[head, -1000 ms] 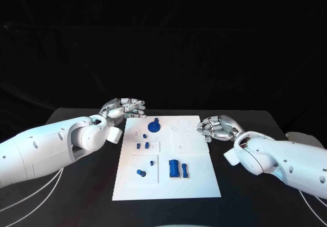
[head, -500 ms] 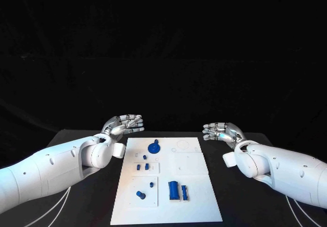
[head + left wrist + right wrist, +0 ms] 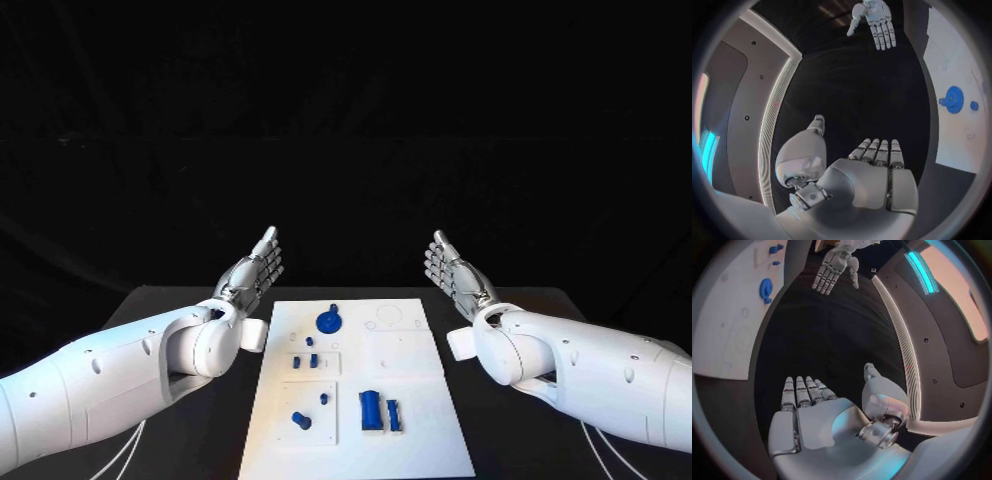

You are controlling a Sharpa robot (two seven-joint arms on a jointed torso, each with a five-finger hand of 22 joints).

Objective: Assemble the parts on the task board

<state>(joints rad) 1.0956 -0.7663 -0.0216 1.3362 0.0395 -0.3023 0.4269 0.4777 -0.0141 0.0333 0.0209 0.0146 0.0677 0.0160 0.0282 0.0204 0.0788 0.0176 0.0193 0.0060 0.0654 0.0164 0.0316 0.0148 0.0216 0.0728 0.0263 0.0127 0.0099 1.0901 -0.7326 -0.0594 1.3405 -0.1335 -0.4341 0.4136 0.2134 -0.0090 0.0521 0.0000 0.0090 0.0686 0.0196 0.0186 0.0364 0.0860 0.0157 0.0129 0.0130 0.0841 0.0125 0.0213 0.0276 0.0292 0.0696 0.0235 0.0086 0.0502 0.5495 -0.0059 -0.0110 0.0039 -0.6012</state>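
Parts (image 3: 375, 410) lie on the task board (image 3: 418, 400), between the flat, empty left hand (image 3: 257, 270) and right hand (image 3: 454, 272).

task board (image 3: 954, 60): cut off by the circle's rim in the left wrist view | small blue parts (image 3: 307, 358): shapes too small to be told in the head view
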